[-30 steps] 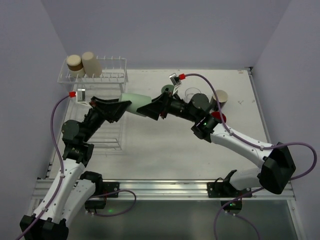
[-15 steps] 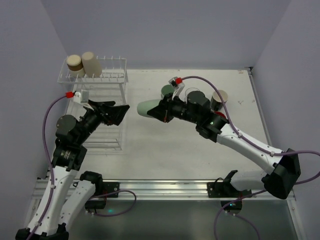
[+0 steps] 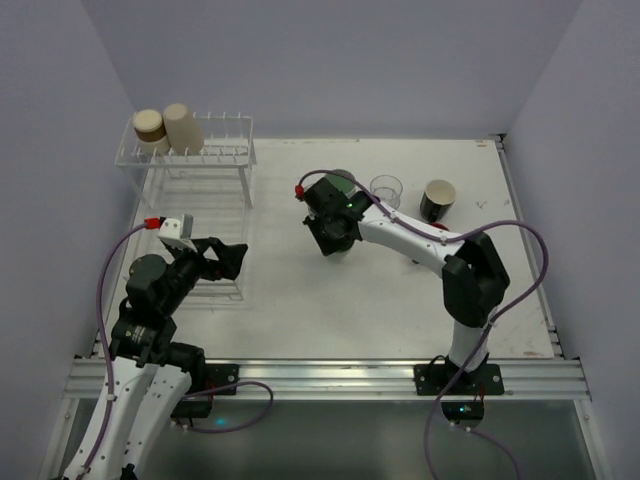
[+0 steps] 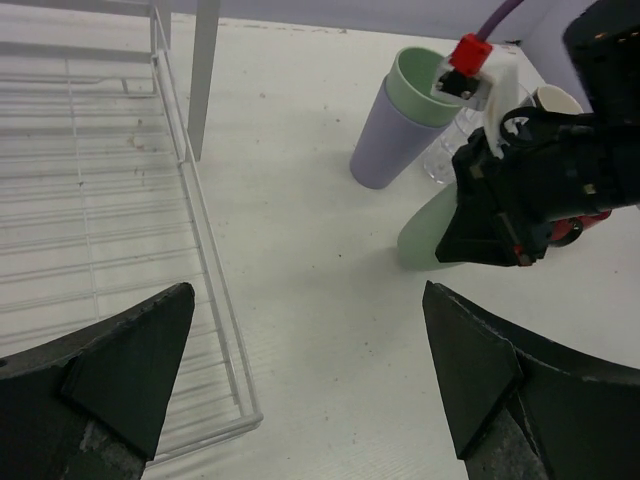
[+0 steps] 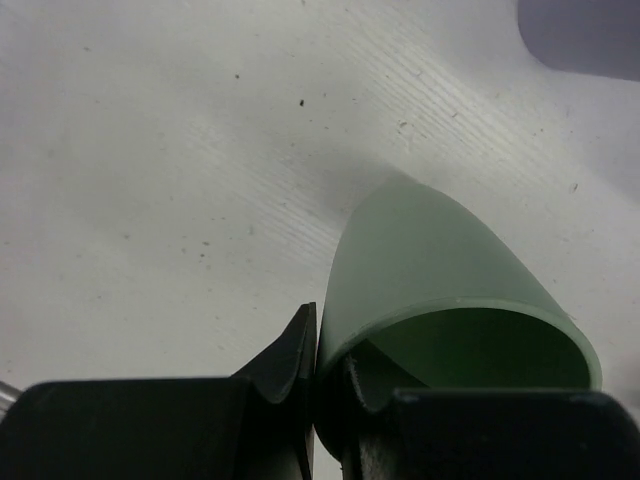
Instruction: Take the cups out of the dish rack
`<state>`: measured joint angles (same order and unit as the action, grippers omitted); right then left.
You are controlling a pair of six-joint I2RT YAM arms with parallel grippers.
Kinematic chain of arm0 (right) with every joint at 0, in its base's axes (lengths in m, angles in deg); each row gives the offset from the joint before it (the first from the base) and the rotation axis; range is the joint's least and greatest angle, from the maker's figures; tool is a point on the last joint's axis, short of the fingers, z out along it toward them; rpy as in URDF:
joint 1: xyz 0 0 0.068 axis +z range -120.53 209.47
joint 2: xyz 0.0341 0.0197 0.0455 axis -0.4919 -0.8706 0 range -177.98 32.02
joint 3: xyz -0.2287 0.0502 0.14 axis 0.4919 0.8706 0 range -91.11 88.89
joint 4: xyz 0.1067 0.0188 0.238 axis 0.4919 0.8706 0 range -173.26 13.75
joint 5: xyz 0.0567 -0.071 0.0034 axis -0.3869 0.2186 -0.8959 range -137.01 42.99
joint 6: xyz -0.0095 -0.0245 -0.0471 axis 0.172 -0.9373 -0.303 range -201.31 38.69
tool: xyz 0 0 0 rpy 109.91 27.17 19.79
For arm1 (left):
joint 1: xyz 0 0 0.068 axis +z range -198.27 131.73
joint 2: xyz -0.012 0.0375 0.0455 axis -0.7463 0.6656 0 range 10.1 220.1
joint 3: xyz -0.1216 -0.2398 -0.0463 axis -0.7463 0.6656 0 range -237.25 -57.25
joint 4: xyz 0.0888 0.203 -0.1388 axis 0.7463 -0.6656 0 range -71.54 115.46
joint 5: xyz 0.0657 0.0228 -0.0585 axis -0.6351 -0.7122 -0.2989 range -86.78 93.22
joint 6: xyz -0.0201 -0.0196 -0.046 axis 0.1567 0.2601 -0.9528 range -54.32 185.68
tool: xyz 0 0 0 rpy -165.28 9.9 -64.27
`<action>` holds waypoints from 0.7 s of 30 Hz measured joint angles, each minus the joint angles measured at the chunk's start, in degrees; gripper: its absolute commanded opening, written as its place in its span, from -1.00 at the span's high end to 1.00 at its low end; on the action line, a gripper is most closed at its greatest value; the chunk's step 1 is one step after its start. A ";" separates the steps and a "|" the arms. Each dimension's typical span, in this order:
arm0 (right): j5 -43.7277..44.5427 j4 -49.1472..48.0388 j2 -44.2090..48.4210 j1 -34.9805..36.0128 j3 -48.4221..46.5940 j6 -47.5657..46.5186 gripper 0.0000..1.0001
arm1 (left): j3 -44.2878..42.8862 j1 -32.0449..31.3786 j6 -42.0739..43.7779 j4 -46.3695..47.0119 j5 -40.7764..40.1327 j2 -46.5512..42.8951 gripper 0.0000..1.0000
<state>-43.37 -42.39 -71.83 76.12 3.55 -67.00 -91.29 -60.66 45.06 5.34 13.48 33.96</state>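
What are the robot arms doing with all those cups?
They are emptying the rack. The right gripper pinches the rim of a green cup, tilted low over the table beside a purple cup. The left gripper is open and empty, near the rack's front edge. A beige cup and a tan cup sit on the rack's shelf.

The whole surface point(image 3: 300, 300) is seen from high above. The pale green cup point(image 5: 440, 270) is seen very close from the right wrist, farther from the left.

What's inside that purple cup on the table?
A pale green cup sits nested in the purple cup, rim sticking out. Its bottom is hidden, so anything deeper cannot be seen.
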 measured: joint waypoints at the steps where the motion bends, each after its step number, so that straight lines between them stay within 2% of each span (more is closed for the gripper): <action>1: 0.94 1.62 -2.03 0.13 -1.92 -0.57 0.96 | 0.00 0.07 0.31 0.00 0.02 0.00 -1.00; 6: 3.93 6.01 -7.32 0.55 -7.48 -2.58 0.91 | 0.00 0.37 0.79 -0.13 0.35 -0.04 -1.00; 13: 4.22 7.02 -8.98 0.59 -7.69 -3.87 0.73 | 0.00 0.37 0.94 -0.15 0.42 -0.26 -1.00; 15: 3.74 6.99 -9.35 0.59 -7.69 -4.13 0.63 | 0.00 0.39 0.94 -0.15 0.39 -0.24 -1.00; 16: 3.34 7.02 -9.40 0.59 -7.69 -4.31 0.49 | 0.00 0.42 0.94 -0.15 0.39 -0.22 -1.00; 19: 2.71 6.69 -9.35 0.59 -7.69 -4.87 0.33 | 0.00 0.57 0.94 -0.15 0.35 -0.02 -1.00; 21: 2.60 6.67 -9.35 0.59 -7.69 -5.05 0.14 | 0.00 0.72 0.94 -0.15 0.02 0.22 -1.00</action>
<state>-40.77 -35.73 -81.19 76.71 -4.14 -72.05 -91.29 -59.94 46.00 5.19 13.50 34.18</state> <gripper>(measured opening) 0.356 0.997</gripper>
